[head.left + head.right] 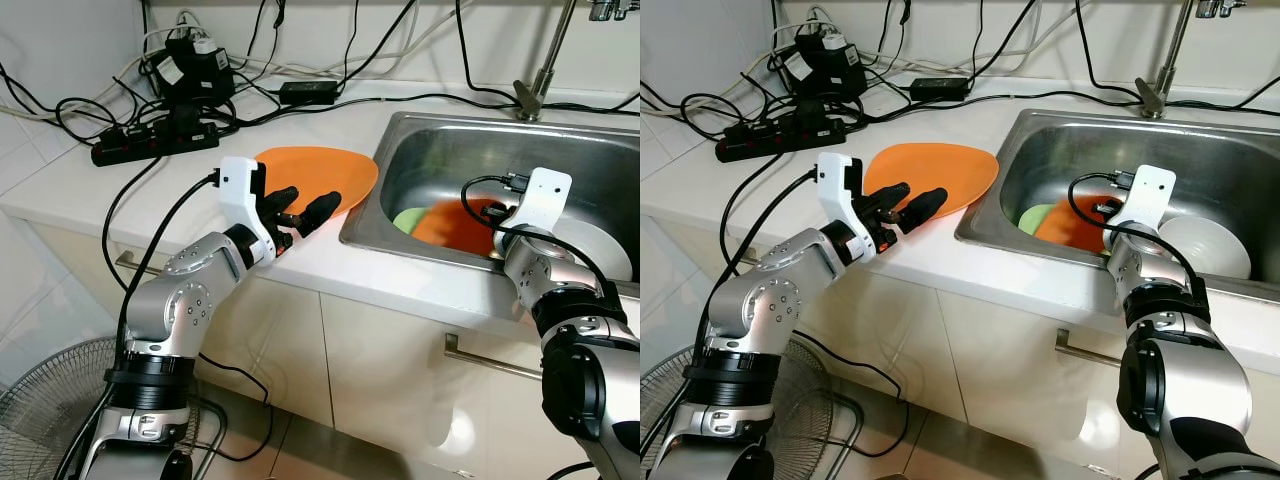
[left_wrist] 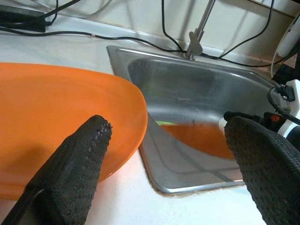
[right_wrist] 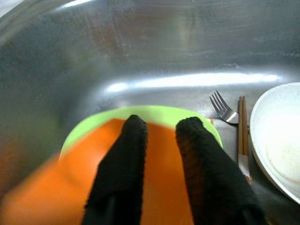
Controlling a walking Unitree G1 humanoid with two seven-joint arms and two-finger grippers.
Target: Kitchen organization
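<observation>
An orange plate (image 1: pixel 320 165) lies on the white counter, its rim overhanging the sink's left edge. My left gripper (image 1: pixel 305 207) is open at the plate's near rim; in the left wrist view one finger (image 2: pixel 75 159) sits over the plate and the other hangs beside the sink. A second orange plate (image 1: pixel 450 225) is moving, tilted, above a green plate (image 1: pixel 408 218) inside the steel sink (image 1: pixel 420 262). My right gripper (image 3: pixel 161 123) reaches down into the sink to that orange plate, its fingers nearly together with the plate's rim between them.
A white bowl (image 1: pixel 1205 245) sits in the sink's right part, with a fork (image 3: pixel 222 108) and chopsticks (image 3: pixel 242 131) beside it. A power strip (image 1: pixel 150 145), adapters and cables crowd the counter's back left. The faucet (image 1: pixel 535 90) stands behind the sink. A fan (image 1: pixel 40 400) is on the floor.
</observation>
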